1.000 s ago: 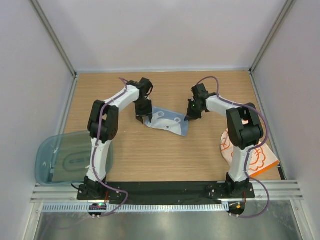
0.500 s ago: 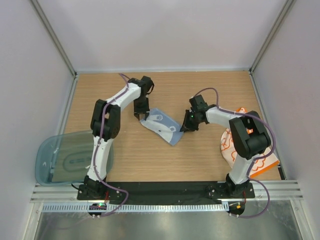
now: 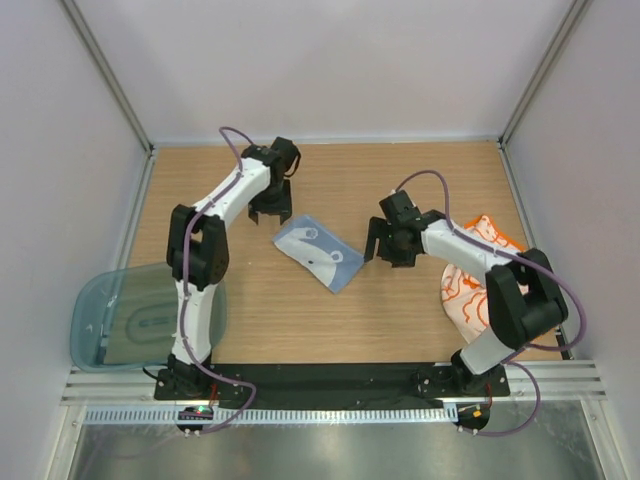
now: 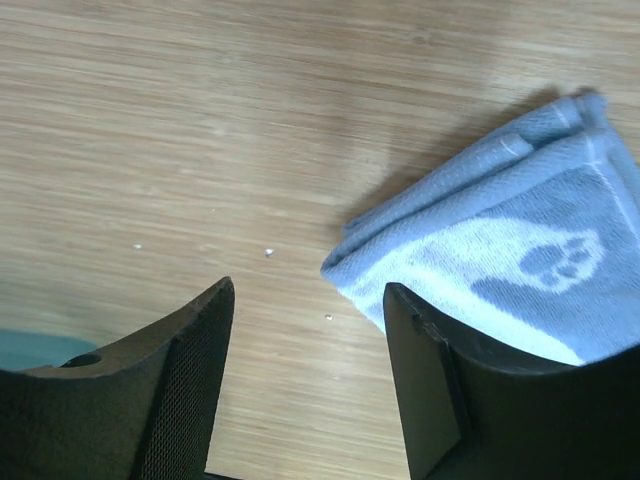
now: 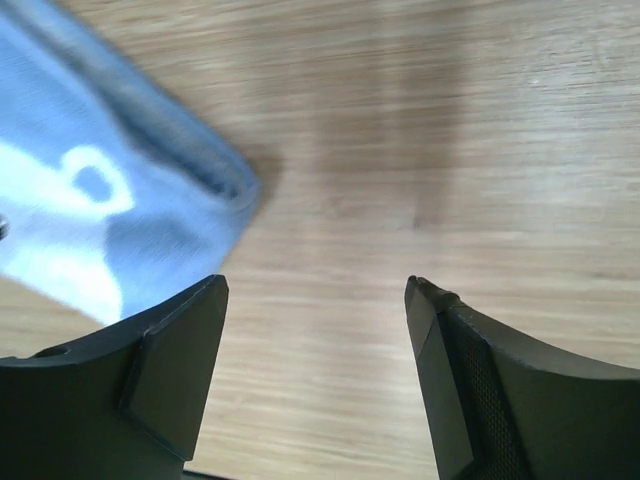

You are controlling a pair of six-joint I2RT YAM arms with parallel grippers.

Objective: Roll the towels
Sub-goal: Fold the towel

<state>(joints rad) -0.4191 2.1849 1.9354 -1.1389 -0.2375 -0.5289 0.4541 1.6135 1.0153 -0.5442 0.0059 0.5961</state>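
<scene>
1. The left claw [image 3: 269, 213] [image 4: 308, 288] is standing open and is holding nothing. In its wrist view you are seeing bare desk [image 3: 400, 180] between the two dark fingers.
2. The pale blue towel [image 3: 318, 252] [image 4: 510, 270] is lying flat on the desk between the two claws. One corner is pointing into the gap just ahead of the left claw's fingertips. That corner is not touching a finger.
3. One finger of the left claw is covering the towel's near edge, and the picture border is cutting the cloth off on the far side. A paw print [image 4: 560, 262] is showing in the weave. The rest of the white pattern is only partly in view.
4. The right claw [image 3: 385, 254] [image 5: 318, 285] is also standing wide open and empty. The same towel [image 5: 90, 230] is lying ahead of it and off to one side, blurred, with its corner clear of the gap. One finger is hiding the towel's lower part.
5. The orange and white towels [image 3: 460, 295] are lying in a heap well behind the right claw. The right arm [image 3: 510, 300] is crossing over them, so you cannot count them.
6. The tray [image 3: 100, 320] is sitting well behind the left claw. The left arm [image 3: 195, 300] is hiding its inner edge.
</scene>
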